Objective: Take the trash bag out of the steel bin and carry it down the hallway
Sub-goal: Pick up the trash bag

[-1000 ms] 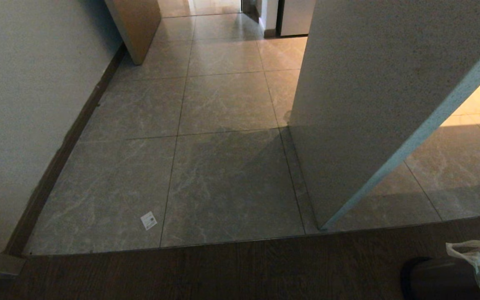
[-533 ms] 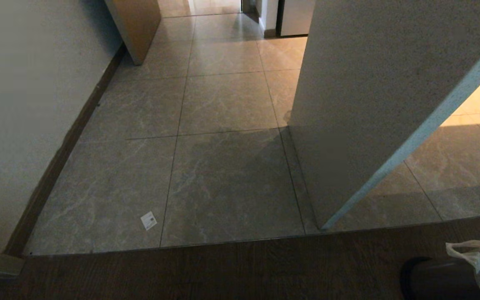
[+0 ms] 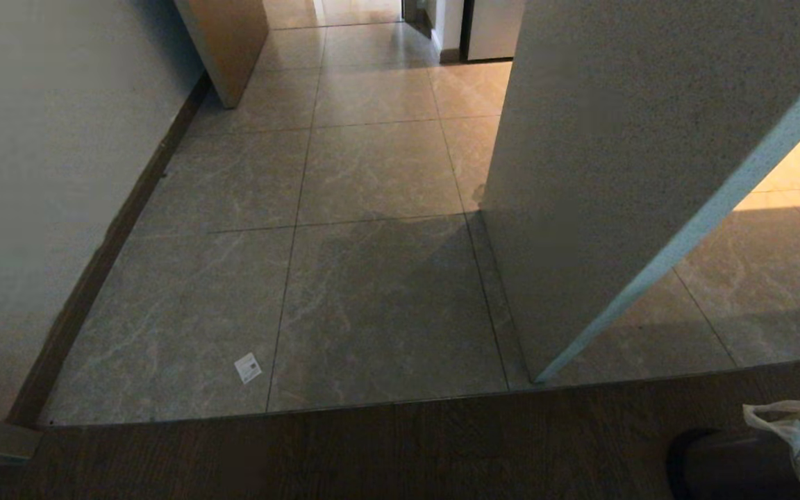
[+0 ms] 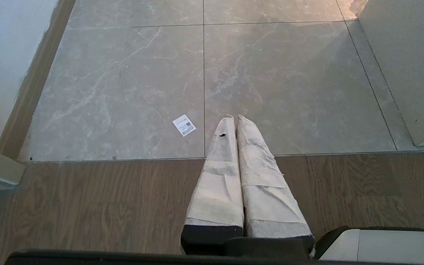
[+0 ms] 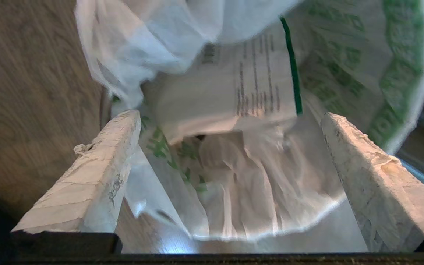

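The steel bin (image 3: 726,464), dark with a black rim, stands on the wood floor at the lower right edge of the head view. The trash bag (image 3: 797,422), thin white plastic with green print, sticks up from it. In the right wrist view the bag (image 5: 234,73) fills the frame, its mouth gaping and printed whitish paper inside. My right gripper (image 5: 230,116) is open wide, with the bag's plastic between its taped fingers (image 5: 98,165) and no grip on it. My left gripper (image 4: 234,117) is shut and empty, held low over the wood floor. The hallway (image 3: 372,173) stretches ahead.
A white wall corner (image 3: 615,173) juts in on the right of the hallway. The left wall has a dark baseboard (image 3: 94,264). A small white label (image 3: 248,367) lies on a tile. A wooden panel (image 3: 230,42) stands far left.
The bag's lower folds beside the bin have shifted slightly at the frame's corner. My right gripper has moved slightly down and sideways; nothing else has moved.
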